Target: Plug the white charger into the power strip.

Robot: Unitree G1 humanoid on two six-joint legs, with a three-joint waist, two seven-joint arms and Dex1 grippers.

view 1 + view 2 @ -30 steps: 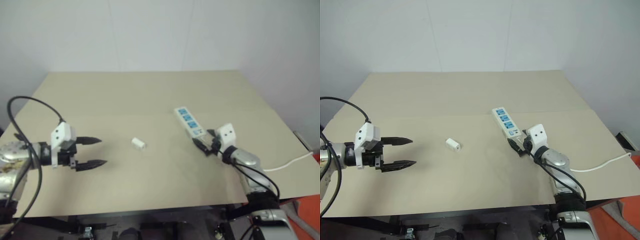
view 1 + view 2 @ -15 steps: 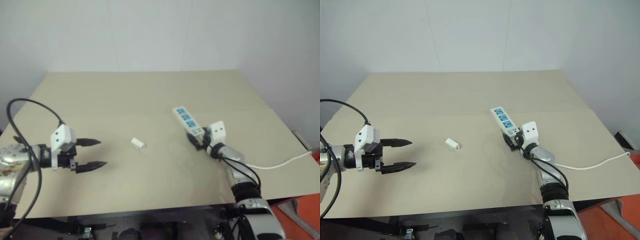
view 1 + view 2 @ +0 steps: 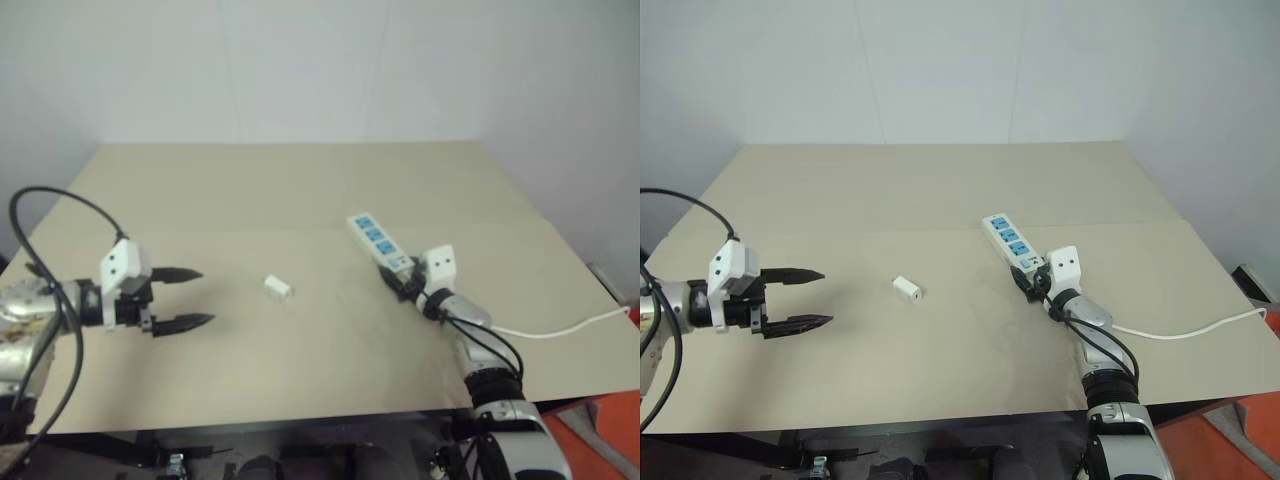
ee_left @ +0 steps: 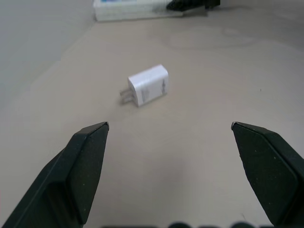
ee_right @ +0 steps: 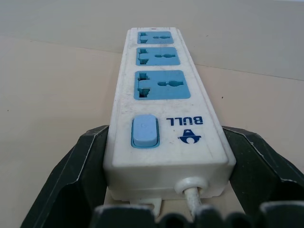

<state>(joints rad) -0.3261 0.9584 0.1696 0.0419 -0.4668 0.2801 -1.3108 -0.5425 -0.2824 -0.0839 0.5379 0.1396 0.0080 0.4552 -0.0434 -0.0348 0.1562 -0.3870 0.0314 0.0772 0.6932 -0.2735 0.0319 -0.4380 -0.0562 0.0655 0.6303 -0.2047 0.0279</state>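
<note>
White charger lies on its side near the middle of the tan table, a little left of centre in the right eye view, untouched and with bare tabletop all around it. In the left wrist view its two metal prongs stick out level from one end, on the side away from the power strip's end of the table.

The left gripper hangs at the left of the frame, its two black fingers spread wide and pointing toward the charger, well apart from it and holding nothing. A black cable loops up from the arm behind it. Nothing stands between those fingers and the charger.

The power strip lies right of centre, running diagonally from upper left to lower right, its three blue socket faces turned up. In the right wrist view a blue switch and the printed word BULL sit at the near end, where the thin white cord leaves the strip and trails off to the right edge of the table.

The right gripper is at that cord end of the strip. Its black fingers stand one on each side of the strip's body, close against it; whether they press on it cannot be told.
</note>
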